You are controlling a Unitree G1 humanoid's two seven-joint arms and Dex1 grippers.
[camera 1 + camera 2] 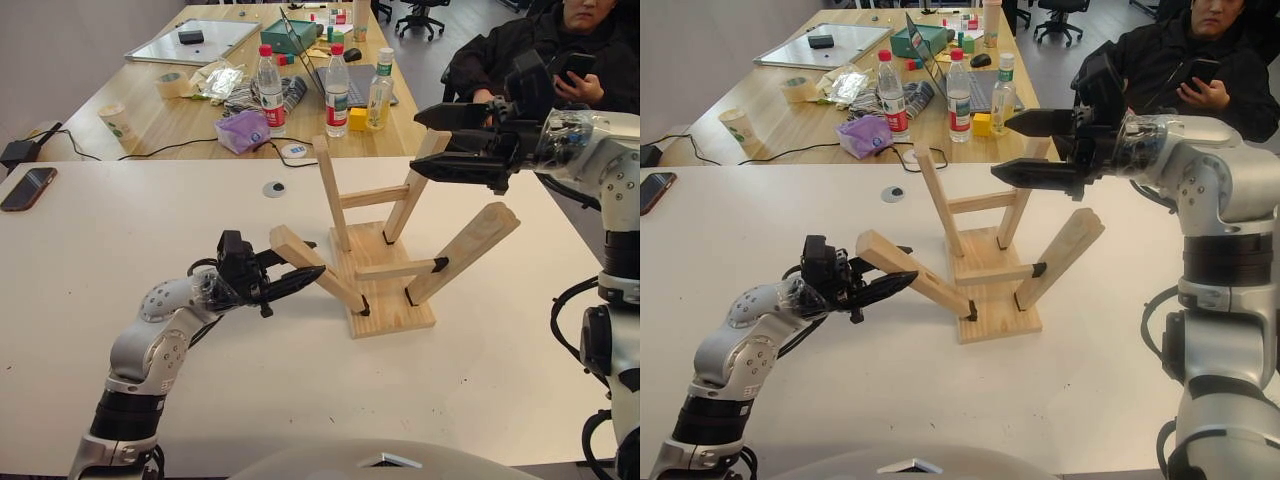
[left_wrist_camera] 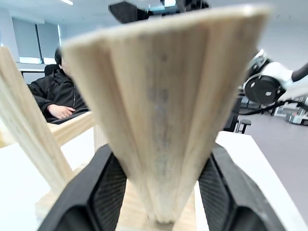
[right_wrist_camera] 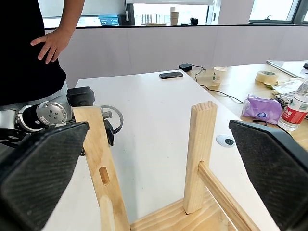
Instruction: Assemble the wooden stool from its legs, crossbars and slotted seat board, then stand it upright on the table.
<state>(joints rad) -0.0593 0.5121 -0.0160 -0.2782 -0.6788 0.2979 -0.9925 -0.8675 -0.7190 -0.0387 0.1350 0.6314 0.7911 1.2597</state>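
Stool: it is upside down on the white worktop [image 1: 150, 330], near the middle and a bit to the right.
Seat board [image 1: 395, 322]: it lies flat on the worktop, with four legs poking up out of it.
Legs: the back left leg [image 1: 333, 195] stands nearly straight. The back right leg [image 1: 405, 212] leans toward the right. The front right leg [image 1: 465, 250] leans far out to the right. The front left leg [image 1: 335, 283] leans far out to the left.
Crossbars: one crossbar [image 1: 375, 197] joins the two back legs. A lower crossbar [image 1: 395, 268] runs between the front legs.
Left pincer [image 1: 300, 262]: it is low over the worktop and closed tight on the top end of the front left leg. In the left wrist view the wood sits snug between the two black pads [image 2: 108, 192].
Right pincer [image 1: 418, 142]: it is up high and wide open, and it holds nothing. Its tips are up in the air, with no leg between them.
Phone [image 1: 27, 187]: it lies at the far left of the worktop, well away from the stool.
Bottles [image 1: 337, 90]: they stand on the wooden table behind.
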